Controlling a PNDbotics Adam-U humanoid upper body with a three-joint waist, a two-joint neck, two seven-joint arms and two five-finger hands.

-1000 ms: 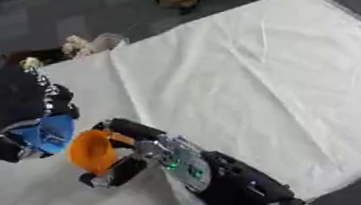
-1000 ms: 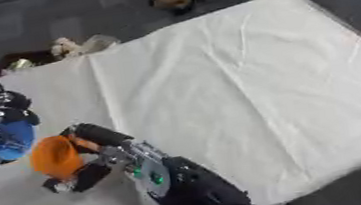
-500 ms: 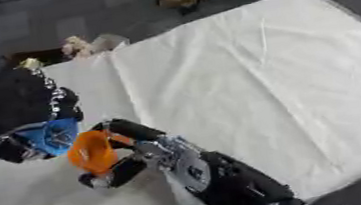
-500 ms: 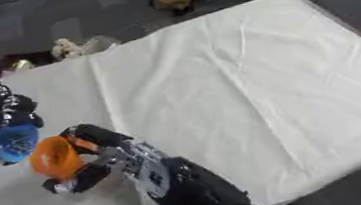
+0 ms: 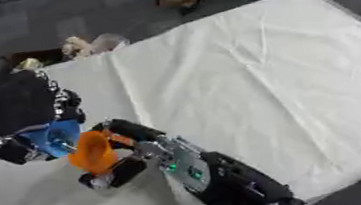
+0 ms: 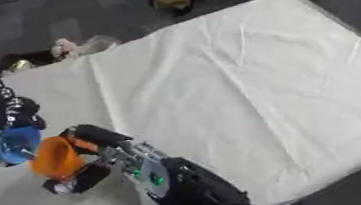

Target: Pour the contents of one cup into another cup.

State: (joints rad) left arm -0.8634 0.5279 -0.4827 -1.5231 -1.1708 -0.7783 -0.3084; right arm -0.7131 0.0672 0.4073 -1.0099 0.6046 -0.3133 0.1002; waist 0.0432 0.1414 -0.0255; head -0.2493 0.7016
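Observation:
My right hand point(image 5: 124, 155) is shut on an orange cup point(image 5: 93, 152), held mouth up, with a blue cup point(image 5: 54, 137) tipped toward it. My left hand point(image 5: 11, 118) is shut on the blue cup, holding it at the left edge of the table. Both cups hang a little above the white cloth point(image 5: 249, 64). What is inside the cups is hidden. In the right eye view the orange cup point(image 6: 55, 157) and the blue cup point(image 6: 15, 144) show the same pose.
The table's far edge runs along the top, with a bag and small clutter point(image 5: 79, 45) on the floor behind it. The cloth's right edge drops off at the lower right.
The orange cup has kept the same tilt and place. The left hand has held nearly still.

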